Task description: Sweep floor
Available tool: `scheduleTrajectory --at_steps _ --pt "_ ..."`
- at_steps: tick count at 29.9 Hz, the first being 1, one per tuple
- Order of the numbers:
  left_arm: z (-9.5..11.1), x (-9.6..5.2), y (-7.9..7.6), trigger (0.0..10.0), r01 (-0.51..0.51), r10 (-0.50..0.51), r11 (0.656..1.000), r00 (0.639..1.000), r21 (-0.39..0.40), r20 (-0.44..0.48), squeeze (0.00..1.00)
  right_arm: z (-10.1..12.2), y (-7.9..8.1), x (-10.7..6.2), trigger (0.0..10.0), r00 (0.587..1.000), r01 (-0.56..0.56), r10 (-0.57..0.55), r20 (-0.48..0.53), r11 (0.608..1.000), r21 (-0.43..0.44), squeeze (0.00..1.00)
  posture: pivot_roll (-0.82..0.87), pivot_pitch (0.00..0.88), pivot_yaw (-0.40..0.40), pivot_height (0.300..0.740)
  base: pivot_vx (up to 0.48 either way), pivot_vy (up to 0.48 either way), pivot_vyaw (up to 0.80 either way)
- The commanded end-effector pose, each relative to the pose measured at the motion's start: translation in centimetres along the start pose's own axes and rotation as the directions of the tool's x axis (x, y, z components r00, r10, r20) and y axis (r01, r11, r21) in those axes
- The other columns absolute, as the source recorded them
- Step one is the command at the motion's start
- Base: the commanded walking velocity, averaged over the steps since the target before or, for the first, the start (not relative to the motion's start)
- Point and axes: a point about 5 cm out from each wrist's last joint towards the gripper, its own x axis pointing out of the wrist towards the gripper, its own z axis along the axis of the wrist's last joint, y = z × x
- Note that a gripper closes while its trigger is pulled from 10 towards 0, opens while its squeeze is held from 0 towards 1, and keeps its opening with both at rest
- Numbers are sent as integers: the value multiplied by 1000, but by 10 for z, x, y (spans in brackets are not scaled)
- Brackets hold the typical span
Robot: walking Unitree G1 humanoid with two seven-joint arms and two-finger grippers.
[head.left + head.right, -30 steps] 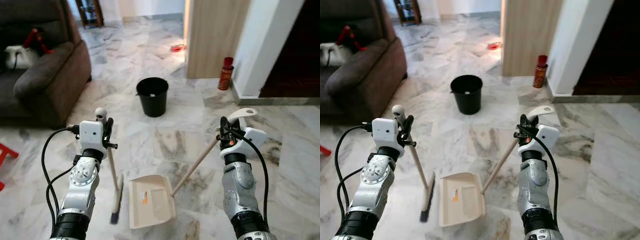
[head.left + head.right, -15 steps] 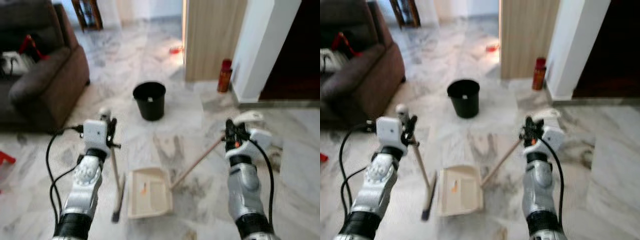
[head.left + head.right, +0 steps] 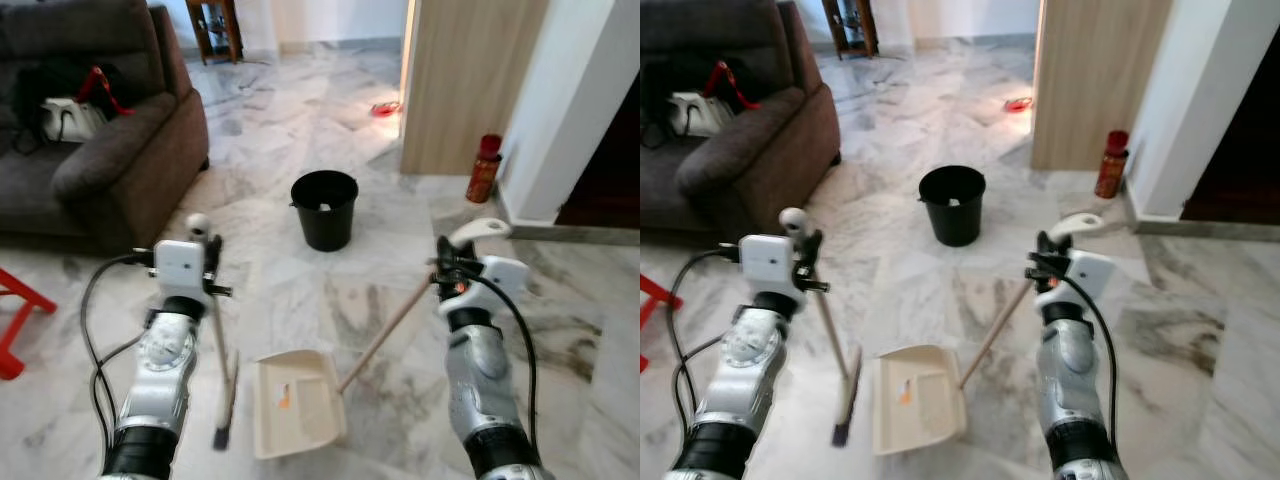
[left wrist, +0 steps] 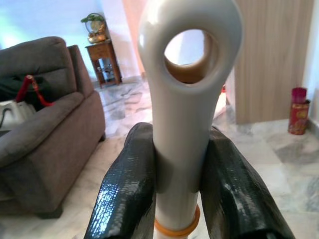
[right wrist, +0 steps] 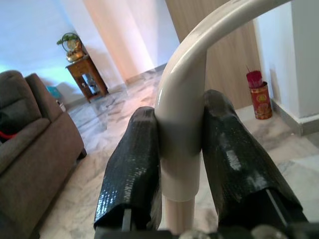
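My left gripper is shut on the top of a broom's handle. The broom stands nearly upright with its dark brush on the marble floor. My right gripper is shut on the curved cream handle of a dustpan. The dustpan's wooden pole slants down to the cream pan, which lies flat on the floor between my arms, just right of the brush. A black bucket stands on the floor ahead of both grippers.
A dark brown sofa with a bag on it is at the left. A red frame lies at the far left. A wooden panel, a white wall corner and a red can are ahead right.
The camera has shifted, so the bucket and sofa sit further right in the picture. Both grippers keep the same hold on the broom and dustpan.
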Motion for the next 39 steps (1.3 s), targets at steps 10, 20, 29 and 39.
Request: scheduleTrajectory --at_steps 10,20,29,39 --pt "11 5 9 10000 -23 22 1000 999 20 47 0 13 12 9 10000 998 -44 44 52 999 5 0 56 20 63 740 280 0 0" --pt "11 4 10 10000 -29 28 999 999 19 45 0 13 13 10 10000 998 -41 41 55 999 11 0 58 35 61 740 292 0 0" --pt "11 4 10 10000 -30 29 999 999 18 44 0 14 13 11 10000 997 -42 42 58 999 13 0 58 38 61 740 298 0 0" --pt "11 4 9 10000 -24 23 1000 999 16 45 0 14 14 10 10000 997 -43 42 59 999 15 0 56 21 65 740 301 0 0"
